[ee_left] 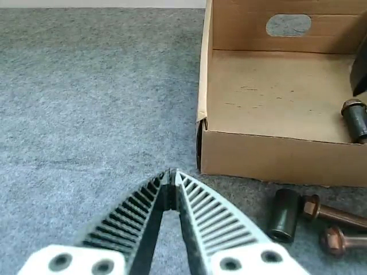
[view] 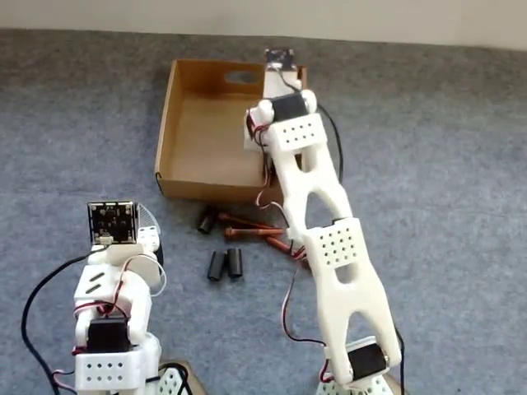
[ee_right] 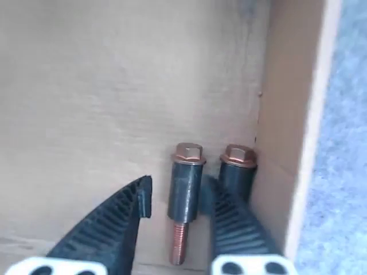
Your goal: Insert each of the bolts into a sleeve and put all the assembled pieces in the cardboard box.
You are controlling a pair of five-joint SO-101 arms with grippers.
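Observation:
My right arm (view: 293, 132) hangs over the right side of the cardboard box (view: 177, 99). Inside the box, my right gripper (ee_right: 176, 195) is open around an assembled piece (ee_right: 186, 182), a copper bolt in a dark sleeve lying on the floor. A second assembled piece (ee_right: 238, 167) lies beside it against the box wall (ee_right: 287, 143). My left gripper (ee_left: 172, 175) is shut and empty over the carpet in front of the box's left corner (ee_left: 202, 143). Loose dark sleeves (view: 207, 219) (view: 226, 264) and copper bolts (view: 257, 232) lie on the carpet before the box.
Grey carpet (view: 74, 123) covers the table all round. One loose sleeve (ee_left: 285, 215) and two bolts (ee_left: 335, 213) (ee_left: 339, 240) lie close to the box's front wall (ee_left: 275, 157). The left arm's base (view: 111, 329) stands at the near left.

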